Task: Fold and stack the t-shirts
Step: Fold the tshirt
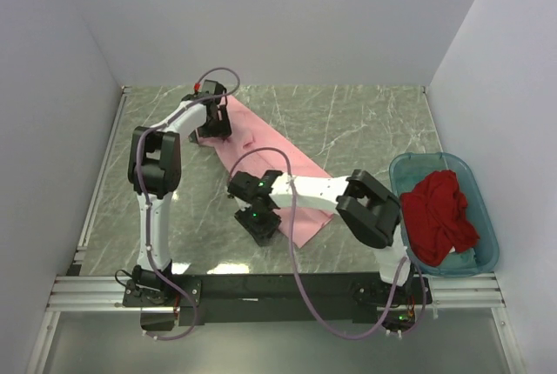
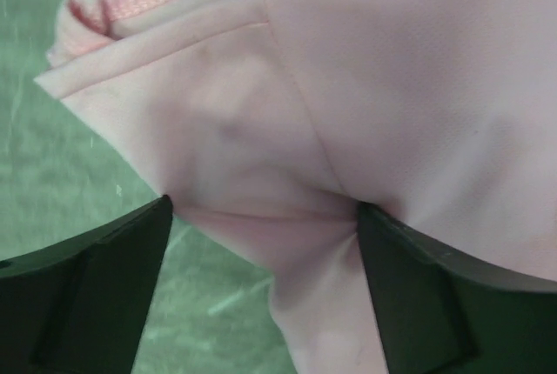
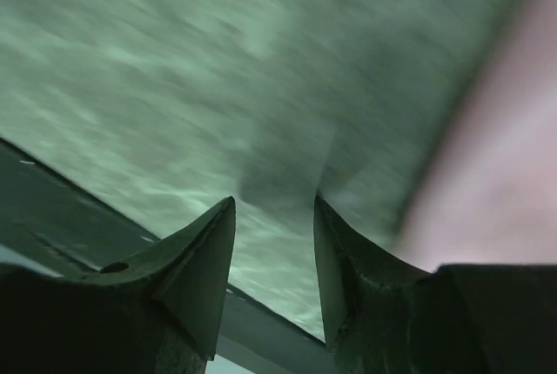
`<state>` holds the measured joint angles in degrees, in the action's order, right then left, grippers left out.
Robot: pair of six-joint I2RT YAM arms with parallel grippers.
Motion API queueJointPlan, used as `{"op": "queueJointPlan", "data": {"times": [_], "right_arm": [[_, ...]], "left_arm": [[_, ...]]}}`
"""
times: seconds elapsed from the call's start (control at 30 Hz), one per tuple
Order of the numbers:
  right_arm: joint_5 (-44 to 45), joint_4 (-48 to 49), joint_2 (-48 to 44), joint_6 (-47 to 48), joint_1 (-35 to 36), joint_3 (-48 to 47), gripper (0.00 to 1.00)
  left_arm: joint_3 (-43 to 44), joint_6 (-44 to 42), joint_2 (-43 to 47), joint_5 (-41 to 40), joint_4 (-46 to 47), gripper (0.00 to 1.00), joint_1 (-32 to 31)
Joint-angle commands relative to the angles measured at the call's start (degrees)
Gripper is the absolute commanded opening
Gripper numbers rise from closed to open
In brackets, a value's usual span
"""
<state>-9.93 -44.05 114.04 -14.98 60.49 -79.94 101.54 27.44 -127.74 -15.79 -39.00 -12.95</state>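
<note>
I saw open tabletop [image 1: 374,122] at the far right, between the pink shirt [image 1: 278,158] and the teal tub [image 1: 477,190], and more at the near left. The right arm [image 1: 322,190] lay across the middle. White walls [image 1: 52,87] hemmed three sides. The tub, heaped with the red shirt [image 1: 439,213], filled the right edge.

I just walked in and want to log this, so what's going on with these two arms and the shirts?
Two robot arms are working on a pink t-shirt lying diagonally on the table. The left gripper is at its far end, open with bunched cloth between its fingers. The right gripper is beside the shirt's near edge, slightly open over bare table, holding nothing. A red t-shirt lies crumpled in the teal tub, not yet folded.
</note>
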Motion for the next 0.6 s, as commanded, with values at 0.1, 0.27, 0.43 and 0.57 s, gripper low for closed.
{"op": "queueJointPlan", "data": {"times": [0.1, 0.27, 0.43, 0.57], "right_arm": [[-4.7, -4.7, 6.7, 2.8, 1.7, -11.6, 0.49], [-0.5, -4.6, 3.2, 2.8, 1.3, -12.0, 0.49], [2.9, -2.2, -6.0, 2.6, -4.3, -4.0, 0.49], [5.0, -1.7, -10.6, 4.7, -7.8, 0.6, 0.49]], "left_arm": [[4.4, -13.4, -4.6, -3.9, 4.8, 0.99, -2.4], [2.1, -15.0, -0.1, -7.4, 6.7, 0.99, -2.4], [0.3, -12.2, 8.6, -6.9, 8.2, 1.00, -2.4], [1.9, -10.2, 13.1, -6.5, 7.8, 0.99, -2.4]]}}
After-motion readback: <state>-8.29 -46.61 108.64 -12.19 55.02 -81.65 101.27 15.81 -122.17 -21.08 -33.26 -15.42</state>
